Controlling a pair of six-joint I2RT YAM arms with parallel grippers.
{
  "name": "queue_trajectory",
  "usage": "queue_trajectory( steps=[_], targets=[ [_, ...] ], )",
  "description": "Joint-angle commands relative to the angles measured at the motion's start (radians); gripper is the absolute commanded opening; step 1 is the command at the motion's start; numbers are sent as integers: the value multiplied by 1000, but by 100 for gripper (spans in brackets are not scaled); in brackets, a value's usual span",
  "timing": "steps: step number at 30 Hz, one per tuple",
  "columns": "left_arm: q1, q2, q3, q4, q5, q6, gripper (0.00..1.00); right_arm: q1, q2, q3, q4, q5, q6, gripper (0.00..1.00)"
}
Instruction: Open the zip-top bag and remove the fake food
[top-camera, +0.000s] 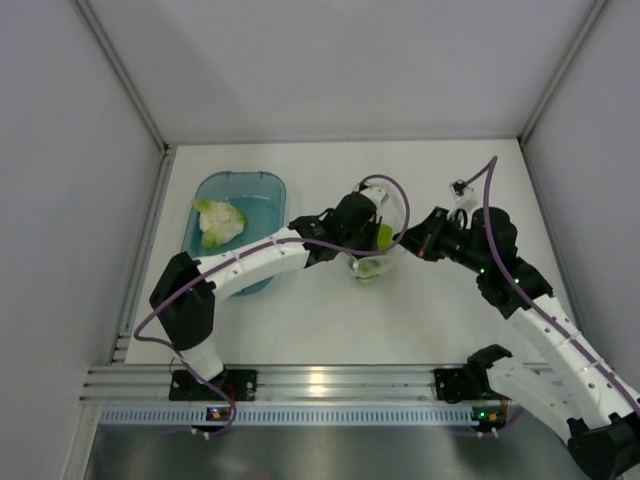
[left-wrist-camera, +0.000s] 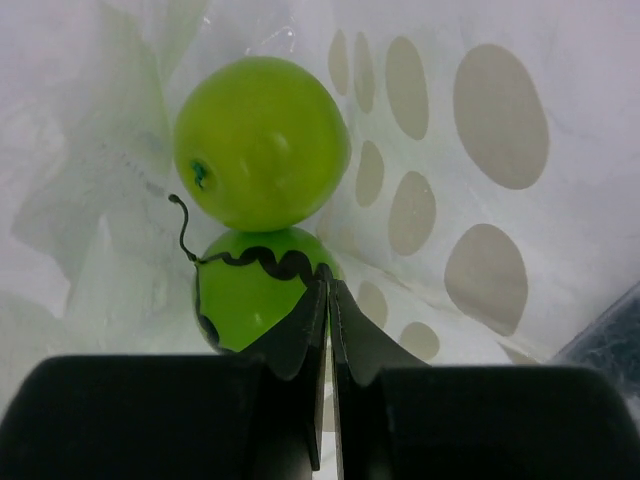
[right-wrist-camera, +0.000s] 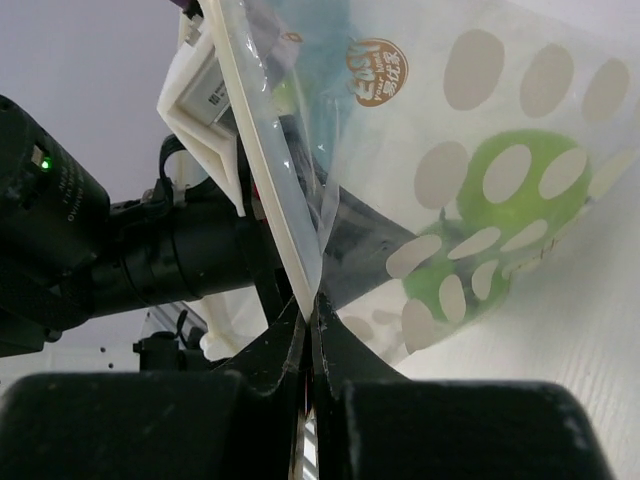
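Note:
The zip-top bag, clear with pale dots, is held up at the table's middle by my right gripper. My left gripper reaches into its mouth, and its jaws are pressed together, apparently empty. Just beyond them, inside the bag, lie the plain lime-green ball and the dark-striped green ball. My right gripper is shut on the bag's white zip edge, with its jaws closed at the strip's lower end. Both balls show through the bag. The white-and-green leafy lump lies in the teal tub.
The teal plastic tub stands at the left, partly under my left arm. White walls close in the table at the back and both sides. An aluminium rail runs along the near edge.

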Motion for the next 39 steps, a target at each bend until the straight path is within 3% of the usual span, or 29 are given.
queue_trajectory(
  steps=[1, 4, 11, 28, 29, 39],
  targets=[
    [6, 37, 63, -29, -9, -27, 9, 13, -39, -27, -7, 6, 10, 0],
    [0, 68, 63, -52, -9, -17, 15, 15, -58, -30, -41, 71, -14, 0],
    [-15, 107, 75, -120, -28, 39, 45, 15, -44, -27, -73, 141, -65, 0],
    [-47, 274, 228, -425, 29, 193, 76, 15, 20, 1, -124, 253, -184, 0],
    [-49, 281, 230, -440, 34, 208, 84, 13, 20, 3, -126, 261, -187, 0],
    [-46, 340, 213, -482, 57, 254, 91, 15, 43, 13, -138, 286, -218, 0]
  ],
)
